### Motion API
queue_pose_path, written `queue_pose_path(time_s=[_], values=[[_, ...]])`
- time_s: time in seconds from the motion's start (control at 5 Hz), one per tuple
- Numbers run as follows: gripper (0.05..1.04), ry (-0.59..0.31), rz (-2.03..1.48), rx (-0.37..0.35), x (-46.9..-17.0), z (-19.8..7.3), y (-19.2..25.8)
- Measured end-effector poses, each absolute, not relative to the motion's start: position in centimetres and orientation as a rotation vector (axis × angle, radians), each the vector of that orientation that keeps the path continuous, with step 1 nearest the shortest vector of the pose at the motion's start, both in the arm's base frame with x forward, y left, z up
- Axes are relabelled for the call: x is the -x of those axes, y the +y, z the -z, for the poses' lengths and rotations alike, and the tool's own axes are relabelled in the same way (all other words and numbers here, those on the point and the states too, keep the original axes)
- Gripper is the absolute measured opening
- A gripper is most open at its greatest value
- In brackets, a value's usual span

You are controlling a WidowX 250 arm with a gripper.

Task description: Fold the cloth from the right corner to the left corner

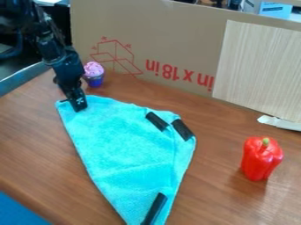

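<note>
Cloth [123, 145], turquoise, lies on the wooden tabletop [32, 149], widest toward the cardboard sheet [156, 24] at the back and tapering toward the tabletop's front edge. Black strips mark it: a pair [157, 121] near its back right corner, a single one [155, 208] at the narrow front end. I have the gripper [78, 106] down at the cloth's back left corner. I can't tell whether the jaws are spread, pressed together or pinching fabric.

Progress: partial at best, by my reading. A line down the right side looks like a narrow flap turned over. Most of the cloth still spreads wide, and the marked right corner sits well apart from the left one. Left to do: bring that right corner across to the left corner, then lay the fold flat.
</note>
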State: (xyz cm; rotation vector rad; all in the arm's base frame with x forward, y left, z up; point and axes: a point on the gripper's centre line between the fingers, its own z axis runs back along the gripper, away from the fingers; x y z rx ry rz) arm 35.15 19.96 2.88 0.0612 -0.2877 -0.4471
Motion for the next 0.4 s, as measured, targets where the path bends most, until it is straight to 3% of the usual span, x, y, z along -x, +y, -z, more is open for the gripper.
queue_pose_path(time_s=[0.2, 0.4], values=[[0.409, -0.285, 0.436, -0.058, -35.1, -2.9, 20.0], [0.194, -0.302, 0.388, -0.057, -36.4, -3.4, 20.8]])
